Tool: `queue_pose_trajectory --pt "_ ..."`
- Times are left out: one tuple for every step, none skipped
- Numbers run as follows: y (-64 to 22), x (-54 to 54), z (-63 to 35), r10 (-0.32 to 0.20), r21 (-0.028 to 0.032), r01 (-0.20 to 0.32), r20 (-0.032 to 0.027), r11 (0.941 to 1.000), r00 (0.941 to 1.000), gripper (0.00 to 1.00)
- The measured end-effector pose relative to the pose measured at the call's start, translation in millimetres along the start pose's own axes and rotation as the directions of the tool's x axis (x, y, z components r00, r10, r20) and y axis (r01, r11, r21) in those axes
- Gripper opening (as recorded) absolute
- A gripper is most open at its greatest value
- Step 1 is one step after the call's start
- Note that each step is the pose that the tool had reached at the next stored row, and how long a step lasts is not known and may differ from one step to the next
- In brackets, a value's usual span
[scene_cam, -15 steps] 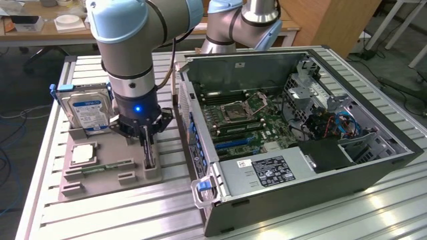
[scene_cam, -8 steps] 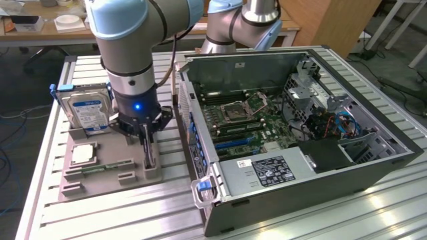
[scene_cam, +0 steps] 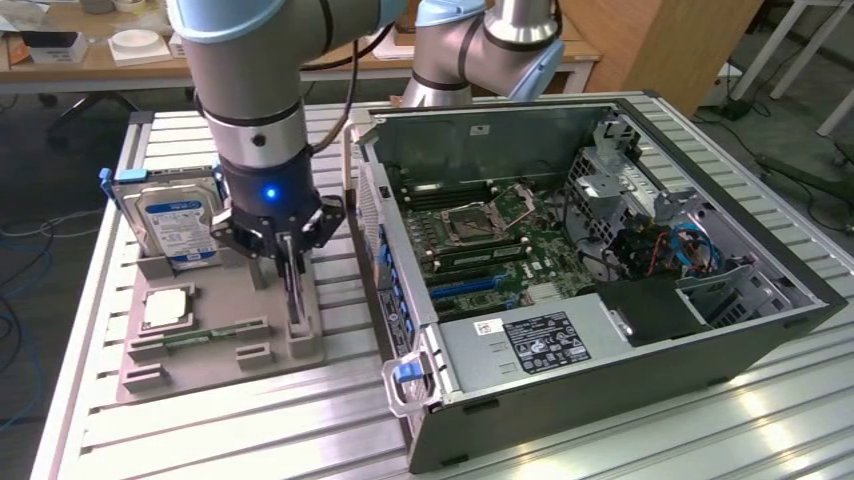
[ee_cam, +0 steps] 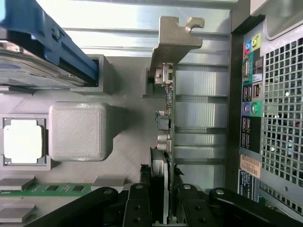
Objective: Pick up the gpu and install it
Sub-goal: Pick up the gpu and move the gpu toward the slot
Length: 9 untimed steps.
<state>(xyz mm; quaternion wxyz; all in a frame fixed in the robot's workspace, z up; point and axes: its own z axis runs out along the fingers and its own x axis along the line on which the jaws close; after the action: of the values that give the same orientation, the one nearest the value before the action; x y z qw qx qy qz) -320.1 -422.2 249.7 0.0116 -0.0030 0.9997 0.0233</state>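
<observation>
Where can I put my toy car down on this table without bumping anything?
Free: the bare table between the grey holder and the near edge, and the corner at the exterior view's right, beside the computer case. Crowded: the holder's end nearest the case, where the gripper grips the gpu.

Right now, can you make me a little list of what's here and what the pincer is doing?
pincer: closed on the gpu
gpu: standing on edge in the gray holder
also in holder: hard drive, processor chip, RAM stick
computer case: side open, on the exterior view's right of the holder
</observation>
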Motion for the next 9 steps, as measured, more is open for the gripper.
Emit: queue_pose_trajectory --pt "0.1 0.0 -2.9 0.000 0.0000 0.000 0.0000 1.0000 1.0000 0.27" --pt "0.3 -0.1 -6.8 0.000 -0.0001 0.000 -0.0001 1.0000 1.0000 0.27" --pt "0.7 -0.3 -15.0 0.000 -0.0003 0.000 -0.0001 1.0000 1.0000 0.27" --pt "0.9 -0.3 -19.4 0.000 -0.0005 0.000 0.0000 1.0000 1.0000 0.27" --pt "1.3 -0.5 -28.4 0.000 -0.0007 0.000 -0.0001 1.0000 1.0000 0.27" --pt "1.6 -0.6 -32.8 0.000 -0.0008 0.000 0.0000 1.0000 1.0000 0.27" --pt "1.8 -0.7 -37.3 0.000 -0.0009 0.000 0.0000 1.0000 1.0000 0.27" --pt "2.0 -0.9 -42.2 0.000 -0.0010 0.000 0.0000 1.0000 1.0000 0.27" --pt "2.2 -0.9 -46.8 0.000 -0.0009 0.000 -0.0001 1.0000 1.0000 0.27"
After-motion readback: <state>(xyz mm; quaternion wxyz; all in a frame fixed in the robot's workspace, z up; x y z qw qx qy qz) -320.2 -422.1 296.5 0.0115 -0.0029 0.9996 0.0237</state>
